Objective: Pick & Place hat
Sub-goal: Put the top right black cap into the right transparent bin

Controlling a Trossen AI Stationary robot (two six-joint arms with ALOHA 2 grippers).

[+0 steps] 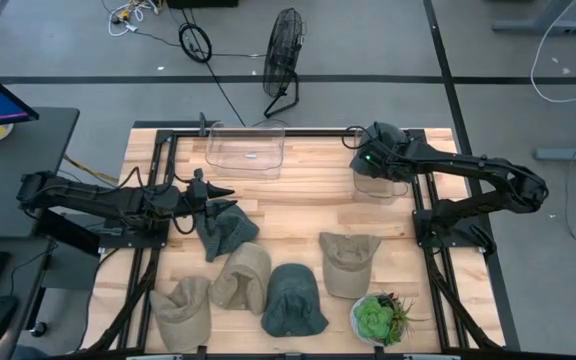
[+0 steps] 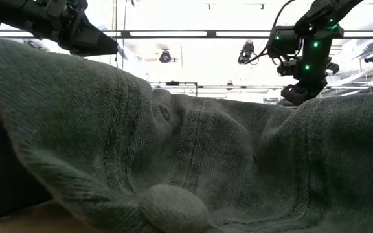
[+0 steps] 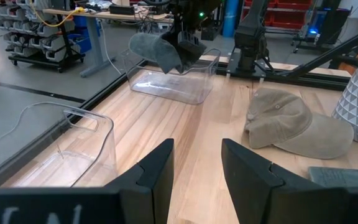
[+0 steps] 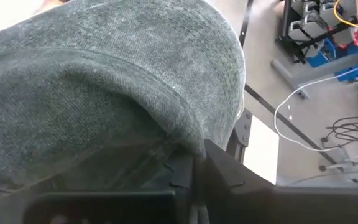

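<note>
Several caps lie on the table: a dark green one [image 1: 223, 230], two tan ones [image 1: 243, 275] [image 1: 183, 310], another dark green [image 1: 293, 300] and a tan one [image 1: 348, 262]. My left gripper [image 1: 213, 190] [image 3: 197, 168] hovers open above the table, just beyond the first green cap. My right gripper [image 1: 366, 160] [image 3: 184, 45] is shut on another dark green cap [image 3: 154, 50], over the clear bin [image 1: 378, 182] near the table's far right. That cap fills the right wrist view. My right gripper pinches the dark green cap between its two fingers at an edge of the cloth [image 4: 185, 146], next to the stitched brim [image 4: 135, 68]. The cap is lifted clear and hangs beside the fingers above the clear bin [image 3: 173, 84].
A second clear bin [image 1: 246, 150] stands at the far edge, left of centre. A potted green plant in a white pot [image 1: 378, 318] sits at the near right. Bare wood lies between the bins and the caps. The low view is mostly blocked by a green cap [image 2: 186, 162].
</note>
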